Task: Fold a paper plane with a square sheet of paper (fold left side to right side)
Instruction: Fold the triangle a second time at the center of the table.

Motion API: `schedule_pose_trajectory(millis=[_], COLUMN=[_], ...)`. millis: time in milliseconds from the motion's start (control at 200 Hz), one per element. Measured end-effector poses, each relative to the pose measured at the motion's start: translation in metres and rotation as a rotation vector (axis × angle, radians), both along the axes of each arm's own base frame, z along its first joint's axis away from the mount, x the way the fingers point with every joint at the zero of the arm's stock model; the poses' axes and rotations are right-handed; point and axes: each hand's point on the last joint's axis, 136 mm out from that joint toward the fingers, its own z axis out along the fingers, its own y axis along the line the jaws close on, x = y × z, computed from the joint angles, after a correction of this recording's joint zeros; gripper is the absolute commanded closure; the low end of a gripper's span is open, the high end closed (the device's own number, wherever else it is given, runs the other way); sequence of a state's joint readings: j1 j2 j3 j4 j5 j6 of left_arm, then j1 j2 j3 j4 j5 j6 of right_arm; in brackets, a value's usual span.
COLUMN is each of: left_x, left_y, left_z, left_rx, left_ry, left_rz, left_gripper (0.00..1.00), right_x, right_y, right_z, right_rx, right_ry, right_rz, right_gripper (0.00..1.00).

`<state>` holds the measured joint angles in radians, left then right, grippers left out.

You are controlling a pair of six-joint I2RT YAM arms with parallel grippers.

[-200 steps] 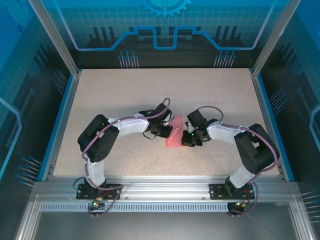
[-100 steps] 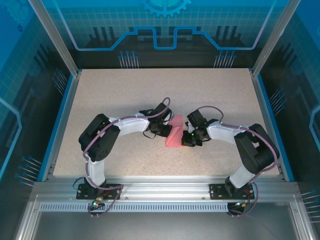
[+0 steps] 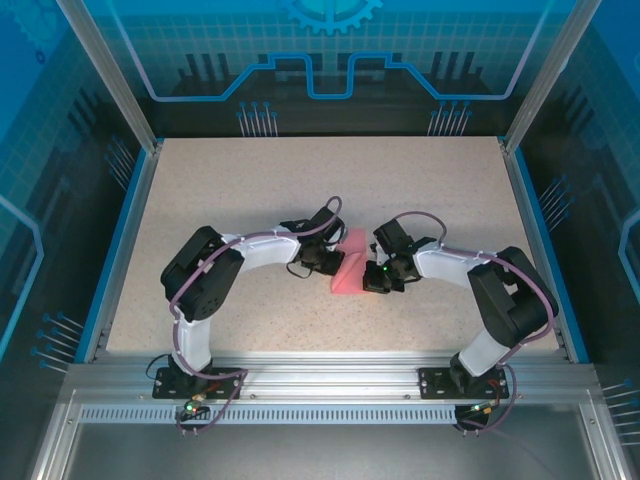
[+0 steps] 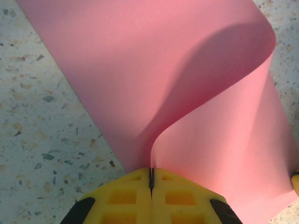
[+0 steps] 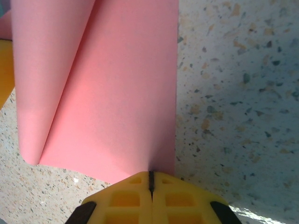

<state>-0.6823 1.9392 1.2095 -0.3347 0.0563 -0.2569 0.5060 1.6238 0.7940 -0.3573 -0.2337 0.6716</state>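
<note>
- Mid-table, between the two arms: the sheet of paper [image 3: 349, 268], pink, partly low on the speckled table [image 3: 250, 190] and partly raised in a soft curl.
- Pinches one edge of it in the left gripper [image 4: 151, 179], its yellow fingers clenched together with only the thin paper caught between.
- Holds that edge up off the table and arched over the rest of the sheet, with a shadow under the arch in the left wrist view. Probably held so in order to carry the left side across to the right side, as the fold requires.
- Grasps another edge in the right gripper [image 5: 151, 179], squeezed just as tight, down close to the table surface.
- From the right wrist, shows two layers of pink, one over the other, joined at the left of the view by a rounded bend and not a sharp crease.
- Seems to serve as an anchor on the right: stops the light sheet from sliding and gives a fixed edge to match the lifted one against.
- Judged as the first fold in hand, not yet flattened, with most of the folding to come.
- Calls next for lining up the two edges before pressing the bend down; otherwise risks a skewed crease.
- Worth care with such thin paper: with both ends clamped, easily torn or wrinkled by any pull apart.
</note>
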Motion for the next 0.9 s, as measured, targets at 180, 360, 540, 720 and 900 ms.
schedule_pose_trajectory(millis=[180,360,540,720,900], left_x=[0.001,0.002,0.002,0.002,0.001], left_y=[-0.001,-0.002,-0.002,-0.002,-0.003], left_z=[-0.001,-0.001,-0.001,-0.001,-0.001], left_rx=[-0.001,-0.002,-0.005,-0.012,-0.014], left_ry=[0.001,0.002,0.004,0.010,0.012], left_rz=[0.000,-0.001,-0.001,-0.003,-0.004], left_gripper=[1.00,1.00,1.00,1.00,1.00], right_x=[0.000,0.000,0.000,0.002,0.022], right_y=[0.000,0.000,0.001,0.004,0.010], right_z=[0.000,0.000,0.001,0.006,0.021], right_rx=[0.000,0.000,0.004,0.075,0.225], right_ry=[0.001,0.000,-0.004,-0.027,-0.094], right_rz=[0.000,0.000,0.008,0.004,-0.055], right_gripper=[1.00,1.00,1.00,1.00,1.00])
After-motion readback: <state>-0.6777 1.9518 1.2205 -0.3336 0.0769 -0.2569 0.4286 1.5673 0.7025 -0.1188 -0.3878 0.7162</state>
